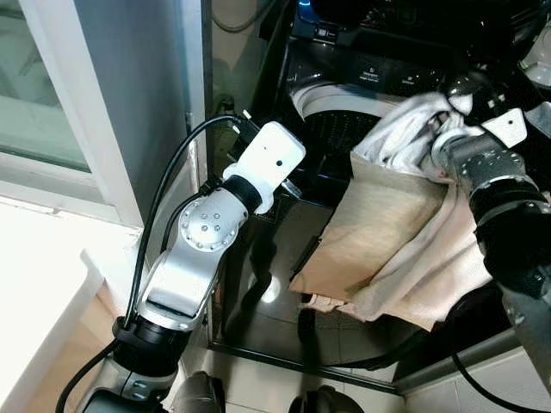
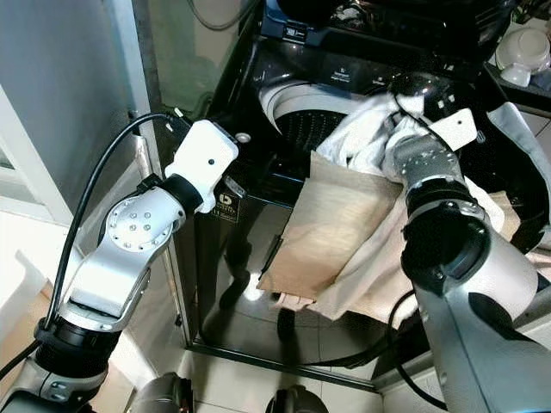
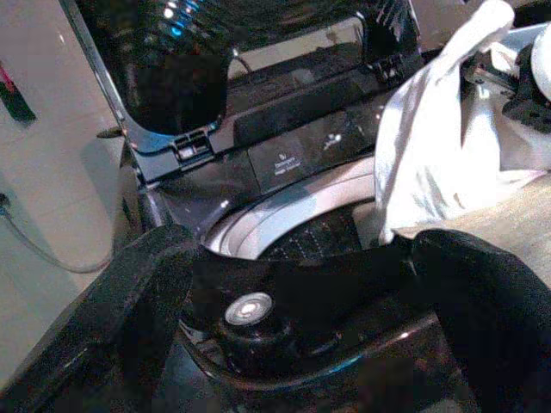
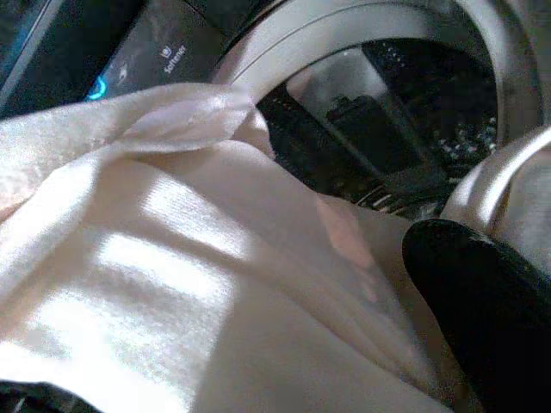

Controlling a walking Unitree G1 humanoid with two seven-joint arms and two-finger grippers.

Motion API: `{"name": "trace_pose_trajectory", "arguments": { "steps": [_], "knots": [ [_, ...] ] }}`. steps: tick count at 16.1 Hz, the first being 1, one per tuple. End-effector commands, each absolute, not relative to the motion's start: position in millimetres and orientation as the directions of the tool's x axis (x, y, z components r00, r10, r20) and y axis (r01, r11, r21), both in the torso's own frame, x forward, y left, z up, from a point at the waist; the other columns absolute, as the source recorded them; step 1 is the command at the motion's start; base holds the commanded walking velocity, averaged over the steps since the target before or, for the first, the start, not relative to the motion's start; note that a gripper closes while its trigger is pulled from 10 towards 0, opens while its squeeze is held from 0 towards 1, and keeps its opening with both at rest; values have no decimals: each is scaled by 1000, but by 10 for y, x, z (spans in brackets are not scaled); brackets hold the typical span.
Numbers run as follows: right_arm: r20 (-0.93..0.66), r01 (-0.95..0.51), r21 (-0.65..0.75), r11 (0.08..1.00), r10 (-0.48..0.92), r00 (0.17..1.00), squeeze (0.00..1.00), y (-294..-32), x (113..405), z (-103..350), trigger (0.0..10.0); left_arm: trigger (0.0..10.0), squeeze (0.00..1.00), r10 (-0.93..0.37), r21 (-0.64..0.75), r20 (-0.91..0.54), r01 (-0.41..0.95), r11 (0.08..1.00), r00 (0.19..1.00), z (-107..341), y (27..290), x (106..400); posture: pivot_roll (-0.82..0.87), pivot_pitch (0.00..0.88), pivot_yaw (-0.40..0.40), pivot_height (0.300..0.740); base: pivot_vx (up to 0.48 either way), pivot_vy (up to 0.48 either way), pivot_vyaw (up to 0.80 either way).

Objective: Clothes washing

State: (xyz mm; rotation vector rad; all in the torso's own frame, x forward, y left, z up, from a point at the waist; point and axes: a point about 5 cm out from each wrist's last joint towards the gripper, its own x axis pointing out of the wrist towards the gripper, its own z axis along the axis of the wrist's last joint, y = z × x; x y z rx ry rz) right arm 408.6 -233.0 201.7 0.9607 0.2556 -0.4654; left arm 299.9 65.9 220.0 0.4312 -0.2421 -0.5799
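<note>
A black top-loading washing machine stands with its lid up and its drum exposed. A bundle of cloths, one white and one beige, drapes over the machine's front rim and hangs down its front. My right gripper is buried in the bundle at the drum's edge and open. In the right wrist view one black finger lies against the pale cloth. My left gripper stands open at the machine's front left corner, holding nothing.
A grey wall and window frame run along the left. A white surface sits low on the left. Black cables loop off my left arm. Tiled floor lies below, and a white bowl sits at the back right.
</note>
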Motion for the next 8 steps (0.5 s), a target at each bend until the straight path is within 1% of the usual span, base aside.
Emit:
{"name": "trace_pose_trajectory", "arguments": {
  "steps": [1,2,5,8],
  "knots": [
    [-394,495,709,503,-300,869,0,-2398,4076,2047,3686,10000,0,-592,463,79,496,734,802,2178,613,2993,51,0,-125,714,0,0,0],
    [-392,496,703,510,-304,868,0,-2399,4077,2051,0,10000,0,-593,466,78,496,732,801,2179,612,2995,49,0,-122,714,0,0,0],
    [-391,495,702,513,-303,869,0,-2391,4080,2055,0,10000,0,-597,472,76,499,727,798,2181,601,2993,48,0,-120,714,0,0,0],
    [-388,488,690,534,-297,873,0,-2370,4082,2039,0,10000,0,-600,477,70,501,722,797,2174,600,2989,52,0,-122,714,0,0,0]
  ]
}}
